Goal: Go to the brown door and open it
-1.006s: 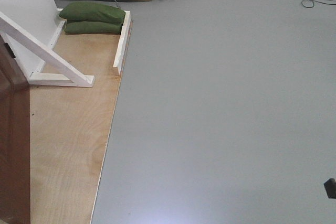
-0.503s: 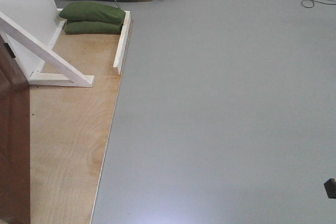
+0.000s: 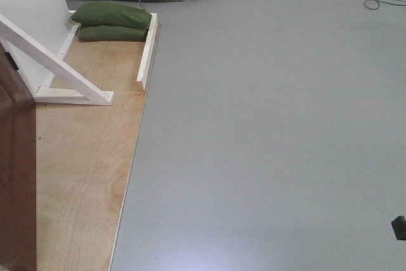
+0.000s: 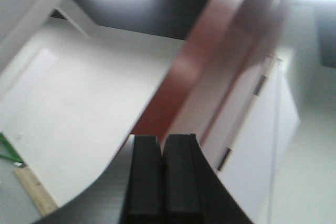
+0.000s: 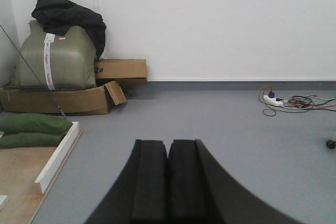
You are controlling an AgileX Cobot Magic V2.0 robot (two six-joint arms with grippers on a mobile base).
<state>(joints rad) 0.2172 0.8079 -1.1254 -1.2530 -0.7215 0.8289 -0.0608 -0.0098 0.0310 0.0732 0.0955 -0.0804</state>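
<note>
Grey floor (image 3: 266, 125) fills most of the front view. Plywood sheet (image 3: 82, 176) lies flat at left, long edge against the grey. White wall panel (image 3: 28, 4) stands on it, propped by a diagonal white brace (image 3: 57, 61). White batten (image 3: 148, 58) runs along the sheet's right edge. Two green sandbags (image 3: 111, 20) are stacked, touching the batten's far end. Behind them is an open cardboard tray (image 5: 58, 100) holding an olive wrapped bundle (image 5: 52, 56) with black cloth (image 5: 71, 17) on top; a closed cardboard box (image 5: 119, 70) sits just beside it. Power strip (image 5: 273, 99) with tangled cables lies far right, near the white wall (image 5: 220, 24).
</note>
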